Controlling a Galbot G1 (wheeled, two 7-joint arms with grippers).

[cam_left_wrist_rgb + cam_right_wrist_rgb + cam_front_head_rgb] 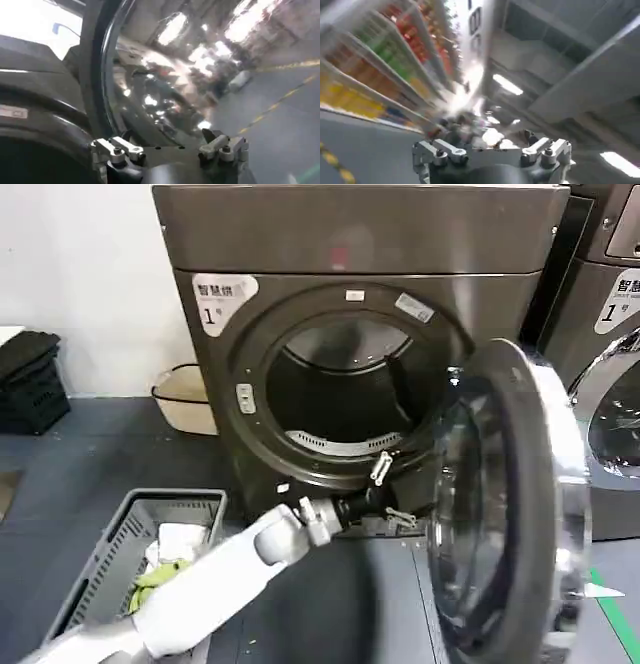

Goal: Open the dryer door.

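Note:
The dryer [350,234], dark bronze-grey with a white "1" label, stands in the middle with its round opening uncovered. The dryer door [548,484] is swung out to the right, its chrome ring edge-on and its clear bowl facing the opening. My left arm reaches up from the lower left. My left gripper [403,491] sits open low in the gap between the opening and the door's inner face, holding nothing. In the left wrist view that gripper [167,136] is close to the door's glass bowl [165,90]. My right gripper [487,139] is open and points at a ceiling and shelves.
A grey laundry basket [105,559] with clothes sits on the floor at lower left under my arm. A beige basket [185,399] and black crates [30,379] stand by the wall to the left. A second machine [615,334] stands close behind the open door.

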